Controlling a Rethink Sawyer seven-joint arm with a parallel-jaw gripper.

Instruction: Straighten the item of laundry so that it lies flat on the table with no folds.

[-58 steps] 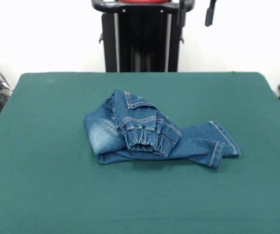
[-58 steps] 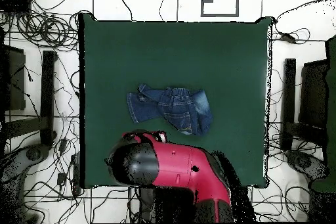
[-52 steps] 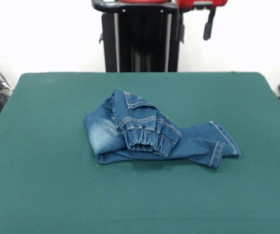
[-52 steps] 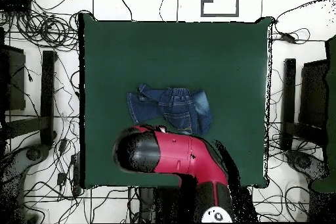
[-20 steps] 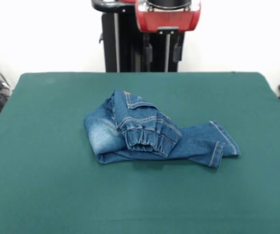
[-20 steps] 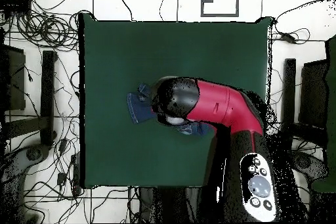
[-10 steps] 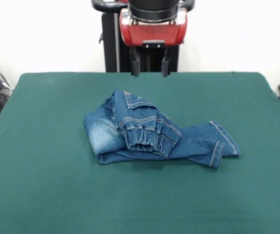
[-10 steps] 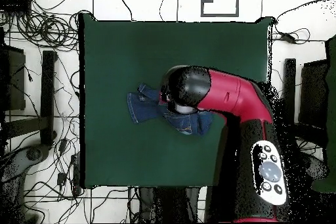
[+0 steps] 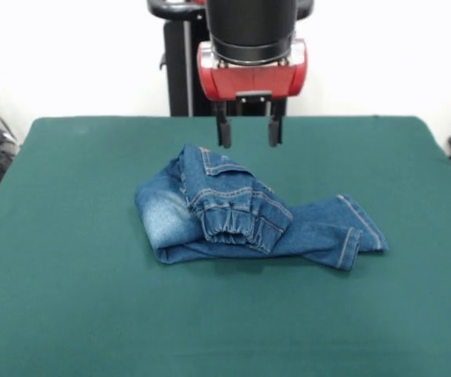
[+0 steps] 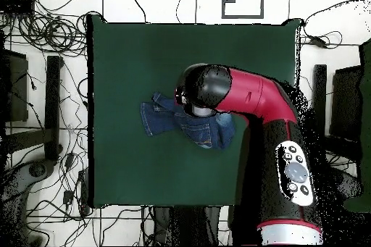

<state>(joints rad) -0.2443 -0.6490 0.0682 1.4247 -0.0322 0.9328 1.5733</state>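
Note:
The item of laundry [image 9: 241, 216], a pair of blue denim jeans, lies crumpled in the middle of the green table [image 9: 68, 298]. The waist is folded over the top with its elastic band bunched, and a hemmed leg sticks out to the right. My gripper [image 9: 249, 133] hangs open above the jeans' far upper edge, its two dark fingers apart with nothing between them. In the overhead view the red and black arm [image 10: 239, 99] covers the middle of the jeans [image 10: 163, 119], hiding the gripper.
Green table cloth surrounds the jeans on every side. Cables and dark stands [image 10: 51, 106] lie on the floor beyond the table's edges.
The arm has swung in from the table's edge to over the jeans, and the gripper has come down lower toward them.

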